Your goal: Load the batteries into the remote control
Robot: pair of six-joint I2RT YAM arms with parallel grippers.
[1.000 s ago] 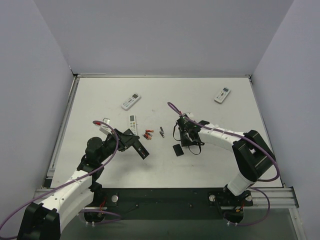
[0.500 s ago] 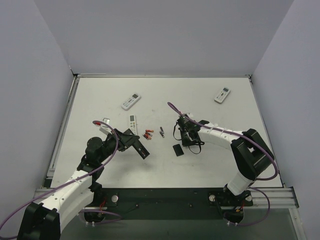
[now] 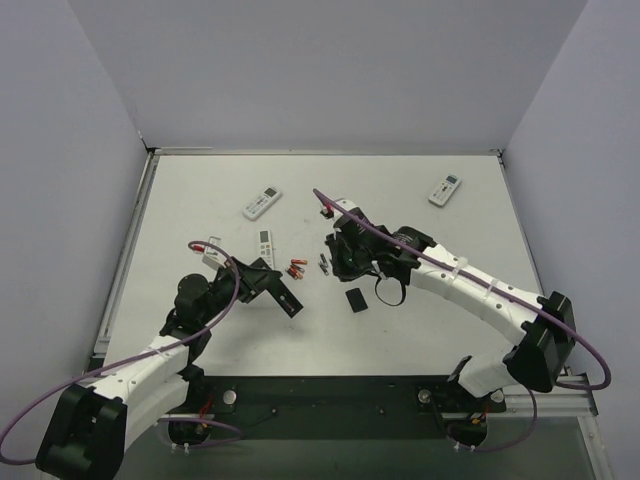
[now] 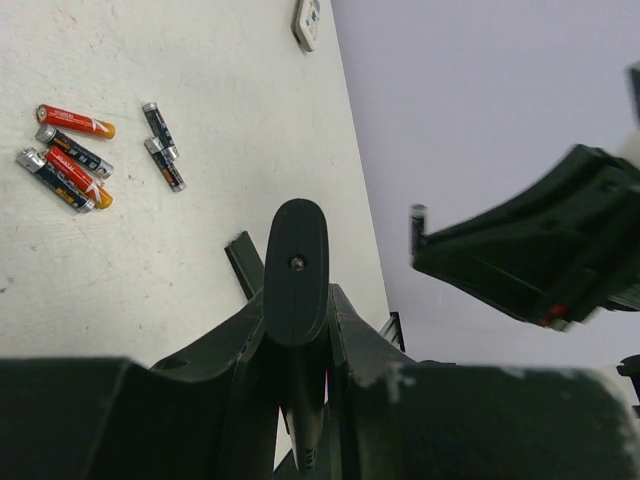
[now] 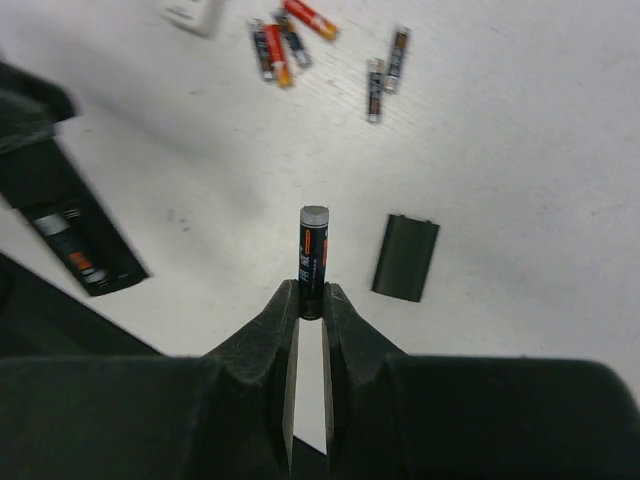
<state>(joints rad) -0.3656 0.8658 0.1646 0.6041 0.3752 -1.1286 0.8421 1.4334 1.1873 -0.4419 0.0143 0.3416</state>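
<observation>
My left gripper (image 3: 264,284) is shut on a black remote control (image 3: 286,301), held above the table left of centre. The left wrist view shows the remote end-on (image 4: 297,262) between the jaws of this gripper (image 4: 298,302). In the right wrist view the remote's open bay (image 5: 76,251) shows one cell inside. My right gripper (image 5: 311,296) is shut on a dark battery (image 5: 313,255) that sticks out past the fingertips, in the air right of the remote (image 3: 338,258). Loose batteries (image 3: 296,269) lie on the table: a red-and-black cluster (image 5: 283,42) and a dark pair (image 5: 385,78).
The black battery cover (image 3: 356,299) lies flat on the table near the right gripper (image 5: 405,257). White remotes rest at the back left (image 3: 262,202), back right (image 3: 445,190) and by the loose batteries (image 3: 265,243). Grey walls close in three sides.
The right gripper closed on a dark battery, and the right arm swung left and rose, carrying it from beside the battery cover towards the held remote. The left arm barely moved.
</observation>
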